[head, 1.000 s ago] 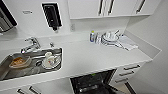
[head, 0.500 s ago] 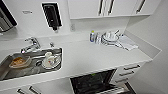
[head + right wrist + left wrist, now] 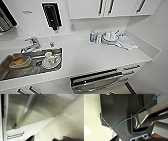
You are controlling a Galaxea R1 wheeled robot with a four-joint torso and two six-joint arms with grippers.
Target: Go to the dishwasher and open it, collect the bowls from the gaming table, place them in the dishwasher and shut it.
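The dishwasher [image 3: 100, 81] sat under the white counter [image 3: 100, 56], just right of the sink [image 3: 30, 66], its steel door tipped a little way out from the cabinet so that a dark gap showed along the top. Its bar handle [image 3: 105, 85] ran across the upper edge of the door. In the right wrist view the same brushed door [image 3: 37, 110] loomed close, with the bar [image 3: 23, 112] slanting across it and the pale floor [image 3: 65, 124] beyond; white drawer fronts [image 3: 16, 134] lay beside it.

I would judge the door to be heavy and stiff, hinged at the bottom, so it should swing down under its own weight once past the catch. The steel looked smooth and likely slippery, so the bar is the sensible place to take hold, near its middle, where a pull stays even and the door does not twist.

Whether either gripper was released or clenched I cannot tell from these views; the dark tips at the edge of the wrist pictures were too blurred to read.

On the counter stood a stack of plates [image 3: 110, 38] and a cloth [image 3: 128, 43], well apart from the door. Dishes [image 3: 50, 60] lay in the sink, beside the tap [image 3: 31, 42]
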